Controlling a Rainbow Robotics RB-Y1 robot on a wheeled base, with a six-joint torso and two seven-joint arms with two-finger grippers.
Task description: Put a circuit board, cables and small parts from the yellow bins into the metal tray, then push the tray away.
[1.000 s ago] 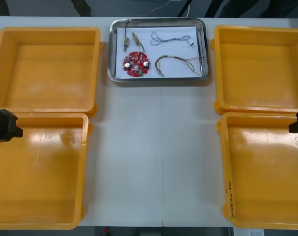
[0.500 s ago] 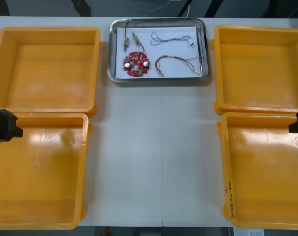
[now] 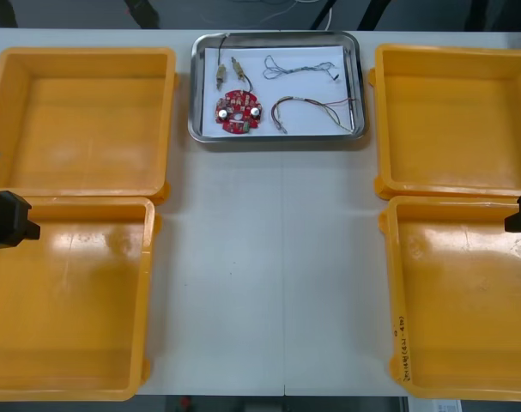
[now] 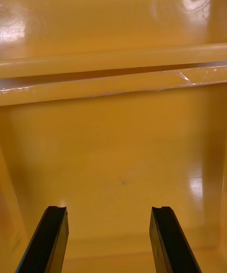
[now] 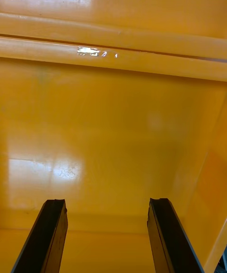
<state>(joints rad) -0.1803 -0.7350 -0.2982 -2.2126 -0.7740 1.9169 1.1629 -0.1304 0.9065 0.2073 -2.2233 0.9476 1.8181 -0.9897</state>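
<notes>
Front view, table point(image 3: 277, 275), light surface.

1. Rectangular shiny metal tray point(image 3: 276, 138), white inside. It sits at the far middle of the table, between the two far bins and apart from both.
2. Round red circuit board point(image 3: 237, 112), lying flat in the tray's near left part.
3. Small metal parts point(image 3: 219, 75), two pieces in the tray's far left part, just beyond the board, with a thin black cable point(image 3: 245, 79) running from them.
4. Twisted blue and white cable point(image 3: 299, 65), loosely looped in the tray's far right part.
5. Red and yellow cable point(image 3: 312, 109), curved in the tray's near right part, beside the board but not touching it.
6. Square yellow plastic bins, four in all: far left point(image 3: 80, 129), near left point(image 3: 67, 300), far right point(image 3: 453, 120), near right point(image 3: 466, 300).
7. Left end effector point(image 5: 108, 200), over the floor of the near left bin. Its black fingers stand wide apart with nothing between them.
8. Right end effector point(image 4: 108, 208), over the floor of the near right bin. Its fingers are likewise spread wide and grip nothing.
</notes>
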